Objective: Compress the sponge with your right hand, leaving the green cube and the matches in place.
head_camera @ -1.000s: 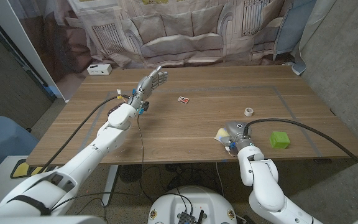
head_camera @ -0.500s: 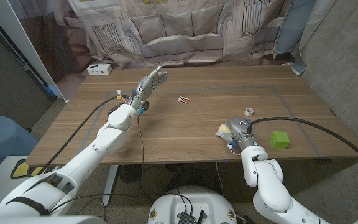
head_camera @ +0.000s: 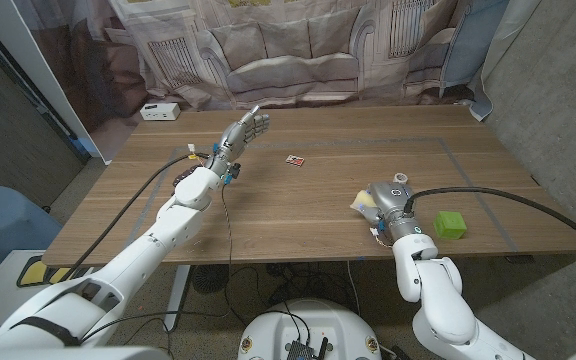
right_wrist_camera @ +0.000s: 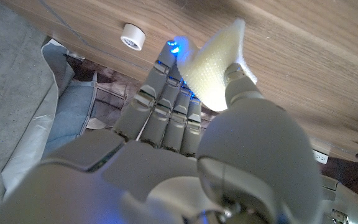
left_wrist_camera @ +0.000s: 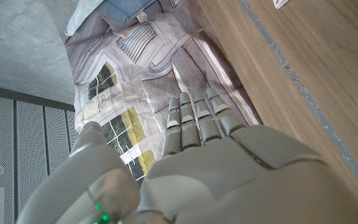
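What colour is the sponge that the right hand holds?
Pale yellow sponge, clearest in the right wrist view, gripped by the right hand.

Wooden table (head_camera: 298,215); printed building-pattern curtain (head_camera: 298,50) behind; grey concrete wall (head_camera: 558,90) right; white box (head_camera: 159,111) at far corner.

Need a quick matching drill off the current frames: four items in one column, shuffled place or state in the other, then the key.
Items:
1. sponge
2. green cube
3. matches
4. left robot hand

States:
A. raised over the far left part of the table, fingers apart, holding nothing
B. lying alone near the table's middle
C. gripped by the right robot hand
D. on the table beside the right arm, untouched

Pairs: 1-C, 2-D, 3-B, 4-A
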`<action>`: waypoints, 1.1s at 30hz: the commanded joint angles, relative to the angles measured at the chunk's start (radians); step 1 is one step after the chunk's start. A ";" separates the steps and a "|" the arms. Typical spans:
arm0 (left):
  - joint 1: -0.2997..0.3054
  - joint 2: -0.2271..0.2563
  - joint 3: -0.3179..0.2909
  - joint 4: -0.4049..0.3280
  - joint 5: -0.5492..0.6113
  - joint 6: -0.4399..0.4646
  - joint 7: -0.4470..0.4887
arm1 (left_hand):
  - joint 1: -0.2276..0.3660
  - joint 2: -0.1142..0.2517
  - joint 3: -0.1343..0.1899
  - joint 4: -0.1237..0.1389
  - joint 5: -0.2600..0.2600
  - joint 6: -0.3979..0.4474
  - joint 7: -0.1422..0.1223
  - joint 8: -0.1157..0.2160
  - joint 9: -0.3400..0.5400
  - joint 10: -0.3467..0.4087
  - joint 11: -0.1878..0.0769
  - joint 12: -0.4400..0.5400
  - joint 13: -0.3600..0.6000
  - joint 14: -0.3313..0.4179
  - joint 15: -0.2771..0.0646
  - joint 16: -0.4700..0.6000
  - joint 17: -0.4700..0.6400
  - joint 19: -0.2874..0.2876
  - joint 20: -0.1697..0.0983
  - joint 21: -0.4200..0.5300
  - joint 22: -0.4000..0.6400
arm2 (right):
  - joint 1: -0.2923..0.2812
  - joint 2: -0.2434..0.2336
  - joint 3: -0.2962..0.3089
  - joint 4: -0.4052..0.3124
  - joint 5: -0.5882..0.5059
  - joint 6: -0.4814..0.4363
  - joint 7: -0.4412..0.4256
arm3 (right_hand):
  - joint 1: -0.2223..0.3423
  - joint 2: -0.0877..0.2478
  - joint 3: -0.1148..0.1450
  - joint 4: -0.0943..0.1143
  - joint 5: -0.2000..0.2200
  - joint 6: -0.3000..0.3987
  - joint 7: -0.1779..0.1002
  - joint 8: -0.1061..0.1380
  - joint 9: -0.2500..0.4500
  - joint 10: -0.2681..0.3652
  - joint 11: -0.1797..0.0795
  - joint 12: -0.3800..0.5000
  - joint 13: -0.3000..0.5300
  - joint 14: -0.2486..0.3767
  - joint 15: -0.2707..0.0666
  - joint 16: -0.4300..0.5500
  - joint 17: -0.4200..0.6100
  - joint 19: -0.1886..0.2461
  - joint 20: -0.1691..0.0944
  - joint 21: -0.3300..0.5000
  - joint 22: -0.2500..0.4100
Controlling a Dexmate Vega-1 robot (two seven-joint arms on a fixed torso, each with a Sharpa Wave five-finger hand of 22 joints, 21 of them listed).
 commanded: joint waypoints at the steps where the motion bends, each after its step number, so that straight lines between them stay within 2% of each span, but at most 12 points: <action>1: -0.007 -0.003 0.007 -0.003 0.008 0.007 0.005 | 0.004 0.005 0.002 -0.004 -0.003 0.007 -0.003 -0.003 0.005 0.004 0.001 -0.006 0.003 0.009 -0.001 -0.003 0.006 0.008 0.001 -0.001 0.006 | -0.021 -0.027 0.029 -0.036 0.043 0.008 -0.064 | 0.012 0.003 0.001 0.004 -0.002 0.005 -0.006 0.001 0.004 0.002 0.000 -0.006 0.004 0.005 -0.066 0.004 0.005 0.003 0.000 0.005 0.004; 5: -0.008 -0.005 0.008 -0.006 0.011 0.009 0.009 | 0.004 0.006 0.002 -0.005 -0.003 0.007 -0.003 -0.003 0.005 0.005 0.000 -0.006 0.003 0.009 -0.001 -0.003 0.006 0.008 0.001 -0.001 0.006 | -0.028 -0.033 0.040 -0.045 0.062 0.015 -0.092 | 0.017 0.005 0.002 0.003 -0.002 0.006 -0.006 0.000 0.004 0.004 0.002 -0.007 0.004 0.005 -0.067 0.003 0.005 0.003 -0.001 0.006 0.004; 10: -0.010 -0.005 0.011 -0.015 0.015 0.018 0.015 | 0.004 0.006 0.002 -0.005 -0.003 0.007 -0.004 -0.003 0.005 0.005 -0.001 -0.006 0.003 0.009 -0.002 -0.003 0.006 0.008 0.000 -0.001 0.006 | -0.054 -0.046 0.090 -0.065 0.165 0.059 -0.165 | 0.019 0.005 0.001 0.005 -0.002 0.005 -0.007 -0.002 0.004 0.002 -0.001 -0.010 0.004 0.001 -0.066 0.001 0.008 0.000 -0.003 0.007 0.004; 21: -0.037 -0.008 0.025 -0.014 0.024 0.036 0.001 | 0.004 0.006 0.002 -0.006 -0.003 0.007 -0.003 -0.003 0.005 0.004 0.003 -0.007 0.003 0.009 -0.001 -0.003 0.006 0.008 0.000 -0.001 0.006 | -0.034 -0.069 0.082 -0.078 0.157 0.043 -0.193 | 0.023 0.005 -0.001 0.006 -0.003 0.008 -0.006 -0.005 0.004 0.003 0.001 -0.013 0.005 0.002 -0.067 0.000 0.011 -0.002 -0.003 0.009 0.005; 33: -0.029 -0.003 0.025 -0.040 0.028 0.046 0.012 | 0.004 0.007 0.002 -0.007 -0.003 0.006 -0.003 -0.004 0.005 0.005 0.002 -0.007 0.003 0.009 -0.002 -0.003 0.006 0.008 -0.001 -0.001 0.006 | -0.041 -0.099 0.140 -0.082 0.256 0.112 -0.302 | 0.026 0.007 -0.002 0.007 -0.003 0.005 -0.006 -0.009 0.004 0.003 0.000 -0.016 0.005 0.002 -0.068 -0.003 0.013 -0.004 -0.003 0.012 0.005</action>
